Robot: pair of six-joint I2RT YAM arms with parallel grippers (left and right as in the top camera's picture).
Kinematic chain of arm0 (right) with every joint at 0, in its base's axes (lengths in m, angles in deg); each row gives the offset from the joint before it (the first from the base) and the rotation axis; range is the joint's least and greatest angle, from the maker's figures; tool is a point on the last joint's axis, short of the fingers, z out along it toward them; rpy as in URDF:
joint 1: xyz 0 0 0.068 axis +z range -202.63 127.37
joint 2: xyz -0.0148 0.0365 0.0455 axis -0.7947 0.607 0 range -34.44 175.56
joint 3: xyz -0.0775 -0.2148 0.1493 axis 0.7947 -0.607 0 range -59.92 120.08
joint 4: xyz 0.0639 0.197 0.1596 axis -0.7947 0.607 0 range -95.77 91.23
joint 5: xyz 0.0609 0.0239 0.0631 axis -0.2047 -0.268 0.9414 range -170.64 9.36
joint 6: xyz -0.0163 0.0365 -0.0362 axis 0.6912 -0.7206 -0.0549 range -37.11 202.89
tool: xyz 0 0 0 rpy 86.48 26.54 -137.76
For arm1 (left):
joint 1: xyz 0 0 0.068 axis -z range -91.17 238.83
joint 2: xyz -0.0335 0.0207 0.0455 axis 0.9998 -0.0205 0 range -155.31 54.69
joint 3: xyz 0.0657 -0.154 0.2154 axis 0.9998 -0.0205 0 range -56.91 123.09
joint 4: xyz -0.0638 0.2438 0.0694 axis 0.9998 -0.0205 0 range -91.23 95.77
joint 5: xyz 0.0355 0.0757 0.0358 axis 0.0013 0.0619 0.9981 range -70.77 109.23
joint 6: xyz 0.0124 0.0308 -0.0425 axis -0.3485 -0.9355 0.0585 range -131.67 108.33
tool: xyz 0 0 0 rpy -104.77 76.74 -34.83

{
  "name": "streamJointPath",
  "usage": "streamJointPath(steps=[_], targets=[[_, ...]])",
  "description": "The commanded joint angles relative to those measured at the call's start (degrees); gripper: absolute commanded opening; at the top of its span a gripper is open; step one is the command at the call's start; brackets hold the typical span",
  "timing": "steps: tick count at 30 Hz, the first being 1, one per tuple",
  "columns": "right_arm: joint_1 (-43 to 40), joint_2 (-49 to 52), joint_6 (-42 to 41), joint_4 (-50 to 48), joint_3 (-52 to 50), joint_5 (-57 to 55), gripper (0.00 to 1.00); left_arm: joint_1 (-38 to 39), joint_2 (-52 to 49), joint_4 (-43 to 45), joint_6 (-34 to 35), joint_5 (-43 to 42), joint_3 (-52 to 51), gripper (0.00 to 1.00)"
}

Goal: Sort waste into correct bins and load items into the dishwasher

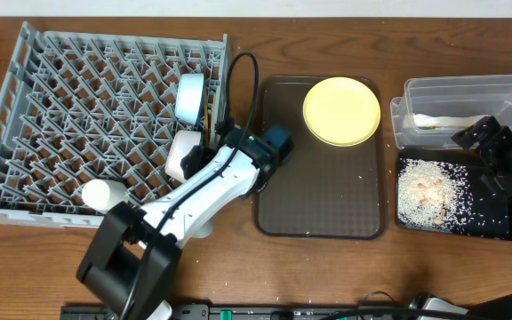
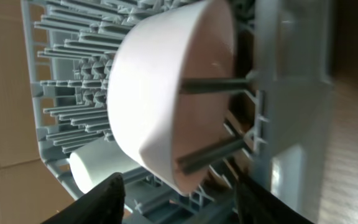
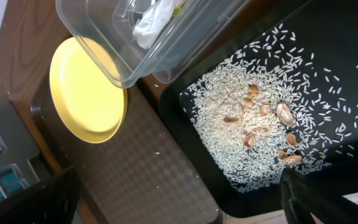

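Note:
The grey dish rack (image 1: 78,107) holds a light blue bowl (image 1: 190,96), a white bowl (image 1: 183,153) on its side and a white cup (image 1: 103,191). Thin wooden chopsticks (image 1: 210,111) seem to stand by the rack's right wall. My left gripper (image 1: 204,158) is open just to the right of the white bowl (image 2: 166,93), its fingers (image 2: 179,202) apart from the bowl. The yellow plate (image 1: 341,110) lies on the brown tray. The clear tub (image 1: 465,102) holds white paper and a green wrapper. Rice scraps (image 1: 429,188) lie in the black tray (image 1: 496,222). My right gripper (image 1: 483,133) is open and empty above them.
The dark brown serving tray (image 1: 327,204) lies between the rack and the bins, with a few stray rice grains on it. In the right wrist view the plate (image 3: 89,90), tub (image 3: 104,37), rice (image 3: 260,124) and brown tray (image 3: 154,180) show below the open fingers (image 3: 179,205).

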Motion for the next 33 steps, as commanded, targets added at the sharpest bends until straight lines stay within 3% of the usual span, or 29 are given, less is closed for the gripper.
streamJointPath(steps=[1, 8, 22, 26, 29, 33], targets=[[-0.22, -0.83, -0.35, 0.0, 0.74, -0.07, 0.99, 0.74, 4.98, 0.7, -2.45, -12.24, 6.08, 0.64], [-0.22, -0.83, -0.33, 0.0, 0.74, -0.07, 0.99, 0.72, 10.1, 13.29, -3.04, -30.99, 9.42, 0.64], [-0.22, -0.83, -0.39, -0.66, 0.74, 0.0, 0.99, -4.39, 9.6, 28.72, -2.99, -47.19, 9.35, 0.69], [-0.11, -0.83, -4.5, -6.49, 0.74, 4.81, 0.99, -6.64, 9.62, 27.3, -3.02, -47.32, 9.35, 0.69], [2.91, -0.33, -7.13, -6.88, 0.44, 11.41, 0.83, -7.5, 9.62, 24.68, -3.04, -47.3, 9.35, 0.69], [13.79, -0.24, -13.49, -5.18, -1.55, 2.25, 0.7, -7.91, 9.62, 24.2, -3.58, -47.3, 9.35, 0.69]])
